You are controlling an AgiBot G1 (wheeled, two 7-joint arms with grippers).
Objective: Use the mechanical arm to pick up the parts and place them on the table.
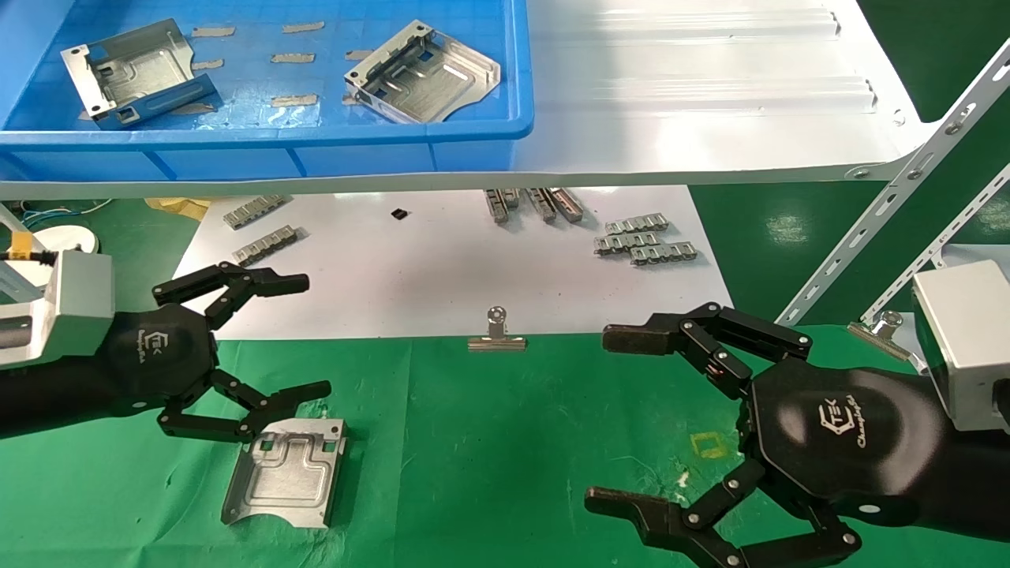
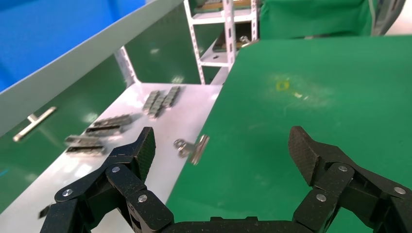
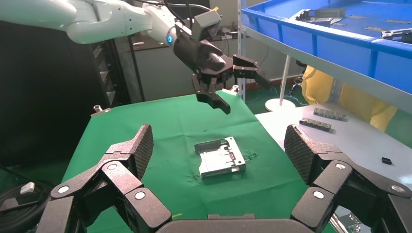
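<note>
One silvery stamped plate [image 1: 286, 472] lies flat on the green table [image 1: 505, 442] at the front left; it also shows in the right wrist view [image 3: 221, 158]. Two more plates [image 1: 138, 71] [image 1: 422, 72] lie in the blue tray [image 1: 316, 134] on the white shelf. My left gripper [image 1: 304, 335] is open and empty, just behind the plate on the table; the right wrist view shows it [image 3: 233, 85] raised above the cloth. Its own view [image 2: 223, 148] shows mostly cloth between the fingers. My right gripper [image 1: 611, 418] is open and empty over the table's front right [image 3: 219, 145].
The glossy white shelf [image 1: 694, 95] overhangs the back, with slanted perforated struts [image 1: 892, 197] at the right. A white sheet [image 1: 442, 268] holds several grey linked strips [image 1: 643, 241]. A binder clip sits at its front edge; it shows in the left wrist view [image 2: 192, 148].
</note>
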